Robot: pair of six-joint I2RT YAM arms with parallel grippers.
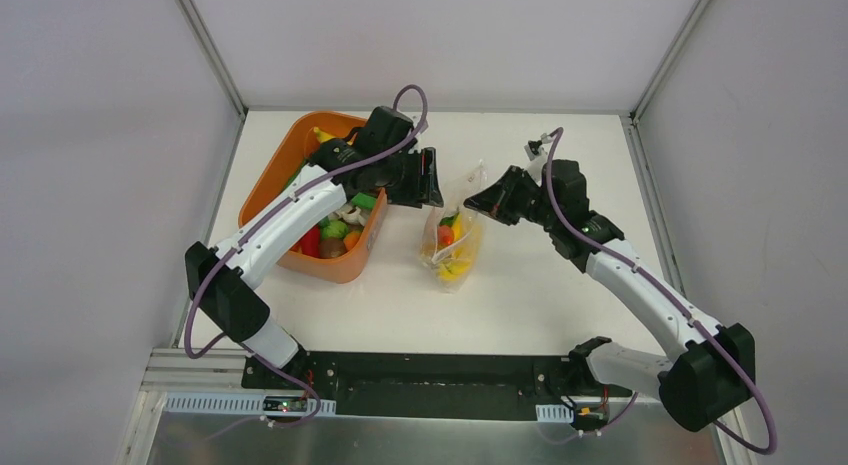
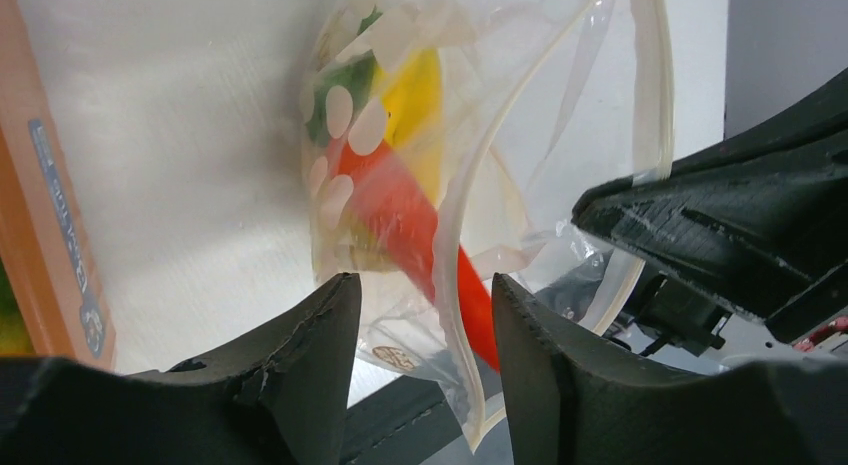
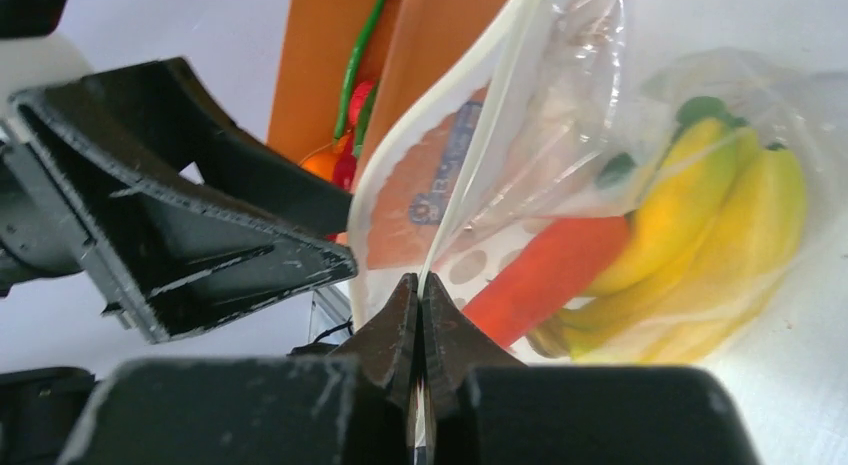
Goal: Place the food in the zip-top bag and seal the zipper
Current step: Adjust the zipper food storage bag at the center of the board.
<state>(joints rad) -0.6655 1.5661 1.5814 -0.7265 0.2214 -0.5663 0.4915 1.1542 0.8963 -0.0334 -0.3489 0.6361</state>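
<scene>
The bag point(image 1: 452, 247) lies on the table point(image 1: 560, 295) just to the right of the tub point(image 1: 335, 267), apart from it. Its closed end is nearest the arm bases. Inside it are yellow bananas point(image 3: 700, 225) and an orange carrot point(image 3: 545, 270). Other pieces are blurred by the crinkled plastic.

At the bag's far, raised end the mouth gapes. The right gripper point(image 3: 420, 300) has its jaws pressed fully together on the zipper point(image 3: 470, 150). The left gripper point(image 2: 425, 325), nearer the tub, has its jaws apart, one on each side of the mouth's other lip, gripping nothing.

A small round mark point(image 2: 395, 357) is printed on the bag; its text cannot be read. The tub wall carries a long label point(image 2: 65, 235) with blue-grey print, too blurred to read. The left arm hides much of the tub's contents.
</scene>
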